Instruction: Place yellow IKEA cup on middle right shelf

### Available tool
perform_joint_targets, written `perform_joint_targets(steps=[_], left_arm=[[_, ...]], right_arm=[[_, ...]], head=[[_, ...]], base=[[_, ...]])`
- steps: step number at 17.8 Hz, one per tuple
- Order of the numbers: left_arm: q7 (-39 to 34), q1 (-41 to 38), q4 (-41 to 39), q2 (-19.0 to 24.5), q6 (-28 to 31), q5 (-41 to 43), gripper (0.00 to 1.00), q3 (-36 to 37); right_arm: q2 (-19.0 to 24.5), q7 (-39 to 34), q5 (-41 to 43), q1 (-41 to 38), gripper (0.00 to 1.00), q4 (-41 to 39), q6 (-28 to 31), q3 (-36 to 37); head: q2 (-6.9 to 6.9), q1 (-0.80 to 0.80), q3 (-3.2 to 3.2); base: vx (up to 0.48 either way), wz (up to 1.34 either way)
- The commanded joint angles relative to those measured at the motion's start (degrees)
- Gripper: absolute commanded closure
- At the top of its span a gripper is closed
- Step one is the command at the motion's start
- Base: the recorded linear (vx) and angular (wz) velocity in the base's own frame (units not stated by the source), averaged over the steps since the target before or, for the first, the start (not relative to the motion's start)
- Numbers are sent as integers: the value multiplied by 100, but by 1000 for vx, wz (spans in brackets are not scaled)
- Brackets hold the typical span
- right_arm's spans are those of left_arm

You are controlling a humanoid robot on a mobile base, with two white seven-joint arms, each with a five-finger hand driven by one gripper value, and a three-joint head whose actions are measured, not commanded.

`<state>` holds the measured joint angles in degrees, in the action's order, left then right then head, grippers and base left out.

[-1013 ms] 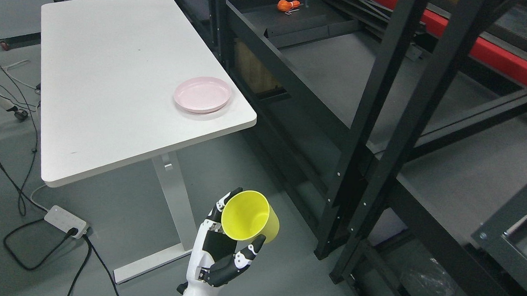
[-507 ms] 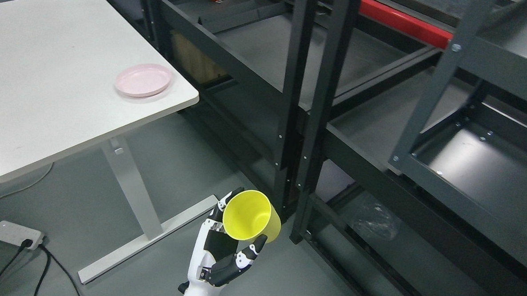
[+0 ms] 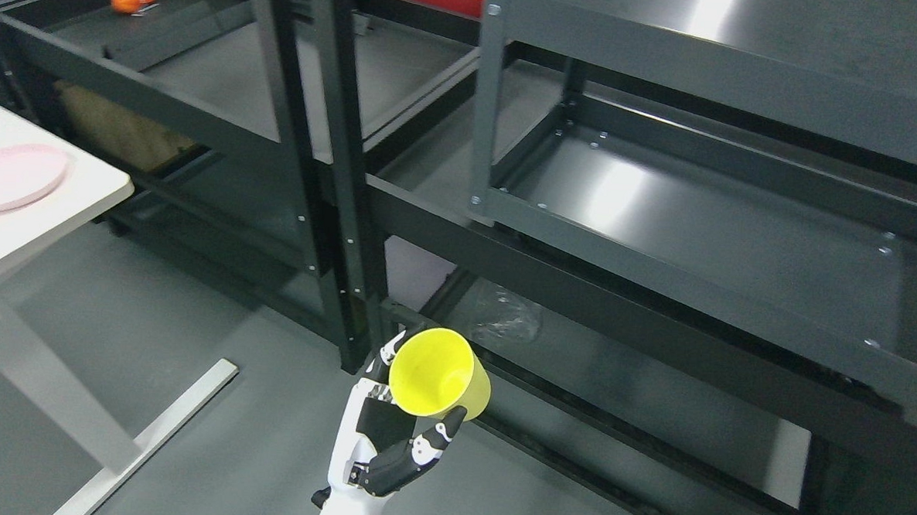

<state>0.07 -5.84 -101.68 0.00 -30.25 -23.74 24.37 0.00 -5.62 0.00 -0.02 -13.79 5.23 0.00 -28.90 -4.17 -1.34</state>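
Note:
My left hand [image 3: 415, 407] rises from the bottom edge, left of the middle, shut on the yellow cup [image 3: 439, 374]. The cup is tilted, its open mouth facing up and to the left. It hangs over the grey floor in front of a dark metal rack. The rack's right-hand bay has a shiny dark shelf [image 3: 700, 222] at mid height, up and to the right of the cup, with nothing on it. My right hand is out of view.
Two black uprights [image 3: 338, 167] stand just behind the cup. A white table [image 3: 35, 216] with a pink plate [image 3: 9, 176] is at the left edge. A crumpled clear bag [image 3: 506, 319] lies on the bottom shelf. An orange object [image 3: 129, 0] lies on the far left shelf.
The whole picture has shifted left, so the camera has turned right: table and plate slid to the left edge and the right bay came into view. Hand and cup keep their place in the picture.

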Motion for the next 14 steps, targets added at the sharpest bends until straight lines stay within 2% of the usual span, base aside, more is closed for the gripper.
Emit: perform_joint_targets(steps=[1, 6, 14], left_arm=[[1, 30, -1, 100, 2, 1, 100, 41], [1, 258, -1, 100, -7, 1, 100, -55], [10, 1180, -1, 100, -78, 10, 100, -346]], right_arm=[[-100, 1230, 141, -60, 1, -1, 5, -97], [-100, 1230, 141, -60, 1, -1, 5, -97], [-100, 1230, 141, -60, 1, -1, 5, -97]], head=[[0, 0, 0], [1, 0, 0], [1, 0, 0]], base=[[-152, -773], [-91, -569], [28, -154]])
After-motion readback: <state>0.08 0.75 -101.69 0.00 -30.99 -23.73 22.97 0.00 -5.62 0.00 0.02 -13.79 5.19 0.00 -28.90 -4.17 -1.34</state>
